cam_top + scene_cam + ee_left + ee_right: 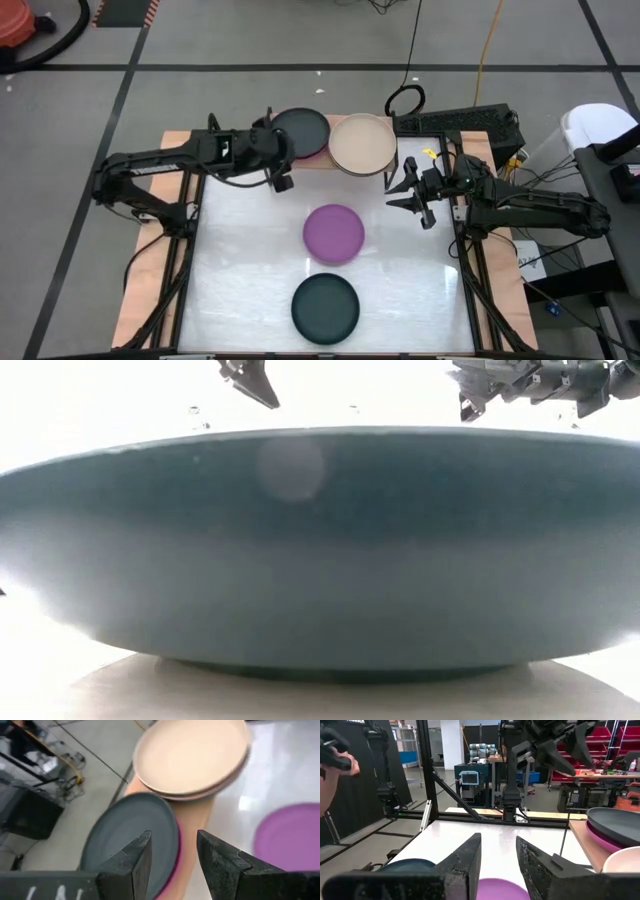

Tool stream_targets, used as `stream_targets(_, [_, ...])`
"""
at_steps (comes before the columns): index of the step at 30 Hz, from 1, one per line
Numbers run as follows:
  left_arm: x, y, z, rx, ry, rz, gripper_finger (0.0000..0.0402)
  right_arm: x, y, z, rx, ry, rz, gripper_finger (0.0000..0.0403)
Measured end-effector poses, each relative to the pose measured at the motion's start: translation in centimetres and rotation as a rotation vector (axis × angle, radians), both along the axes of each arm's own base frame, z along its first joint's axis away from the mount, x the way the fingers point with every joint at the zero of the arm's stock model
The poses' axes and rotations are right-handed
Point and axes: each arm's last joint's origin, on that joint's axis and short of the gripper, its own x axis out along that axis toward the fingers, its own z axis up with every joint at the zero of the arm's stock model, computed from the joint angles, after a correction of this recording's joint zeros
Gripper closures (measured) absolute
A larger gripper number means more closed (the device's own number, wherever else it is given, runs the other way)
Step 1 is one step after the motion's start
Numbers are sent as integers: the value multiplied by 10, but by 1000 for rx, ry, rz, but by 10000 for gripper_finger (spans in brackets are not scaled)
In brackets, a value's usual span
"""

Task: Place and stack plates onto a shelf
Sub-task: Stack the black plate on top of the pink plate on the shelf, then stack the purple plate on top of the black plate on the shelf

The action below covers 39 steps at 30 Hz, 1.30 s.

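High view: the shelf (345,160) sits at the far edge of the white worktop (240,270). On it a dark grey plate (303,130) lies on a magenta plate (310,155), and just beside that stack a beige plate (362,143) rests on a pink one. A purple plate (334,232) lies alone near the middle of the worktop, with a dark teal plate (325,307) apart from it toward the near edge.

The left hand (283,172) hangs by the near rim of the grey plate; the right hand (410,190) hovers just off the shelf's right end.

Left wrist view shows what the overhead picture cannot: that hand's fingers (132,865) stand apart, holding nothing, over the rim of the grey-on-magenta stack. Right wrist view likewise shows its fingers (465,860) parted and empty above the worktop.

Low view is almost filled by the teal plate's side, with both arms only at the top.
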Motion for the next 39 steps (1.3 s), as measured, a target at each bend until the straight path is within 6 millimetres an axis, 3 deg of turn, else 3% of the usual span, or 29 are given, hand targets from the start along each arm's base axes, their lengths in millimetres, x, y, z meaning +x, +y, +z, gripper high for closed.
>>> stream_targets(7, [12, 22, -21, 59, 74, 34, 240, 0, -1, 0, 14, 0, -27, 298])
stream_targets(19, [0, 93, -40, -207, 42, 110, 241, 1, -1, 0, 39, 2, -28, 298])
stream_targets(29, [24, 109, -88, -306, 189, 127, 241, 5, -2, -3, 58, 29, -29, 298])
stream_targets(34, [21, 106, -81, -280, 173, 136, 241, 4, -2, -5, 70, 50, -28, 298])
stream_targets(39, [-2, 97, -43, -191, 69, 173, 241, 4, -2, -5, 51, 46, -27, 298])
